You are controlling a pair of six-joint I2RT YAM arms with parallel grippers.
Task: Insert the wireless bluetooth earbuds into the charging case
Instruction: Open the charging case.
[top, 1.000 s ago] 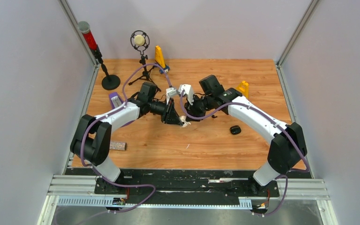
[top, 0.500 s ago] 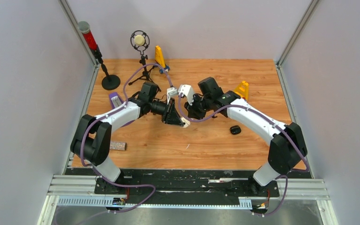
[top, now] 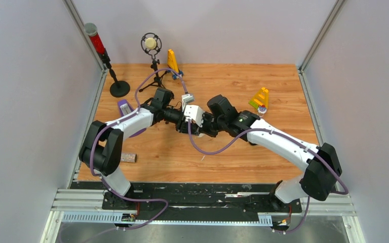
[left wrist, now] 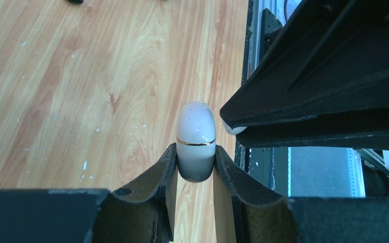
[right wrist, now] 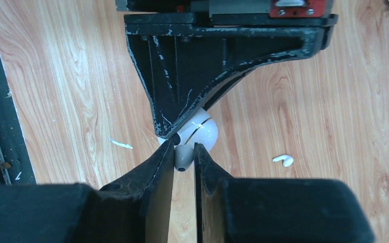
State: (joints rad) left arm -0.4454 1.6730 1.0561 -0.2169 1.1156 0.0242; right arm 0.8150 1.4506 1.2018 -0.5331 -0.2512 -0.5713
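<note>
My left gripper (left wrist: pixel 195 157) is shut on a white pebble-like charging case (left wrist: pixel 196 136) with a thin gold band round it, holding it above the table. My right gripper (right wrist: pixel 184 152) is shut on the stem of a white earbud (right wrist: pixel 183 158). That earbud's tip (left wrist: pixel 232 129) sits right beside the case (right wrist: pixel 202 132), at the level of the band. A second white earbud (right wrist: pixel 282 160) lies loose on the wood. In the top view the left gripper (top: pixel 188 125) and right gripper (top: pixel 201 129) meet at the table's middle, and the case is hidden there.
A thin white sliver (right wrist: pixel 120 144) lies on the wood below the grippers. At the back stand a microphone on a tripod (top: pixel 152 45), a red microphone on a stand and an orange wedge (top: pixel 172 61). A yellow-green toy (top: pixel 260 97) sits back right, a small brown block (top: pixel 128 157) front left.
My right arm has turned its gripper, keeping the earbud close to the case. The left gripper shifted slightly and still holds the case.
</note>
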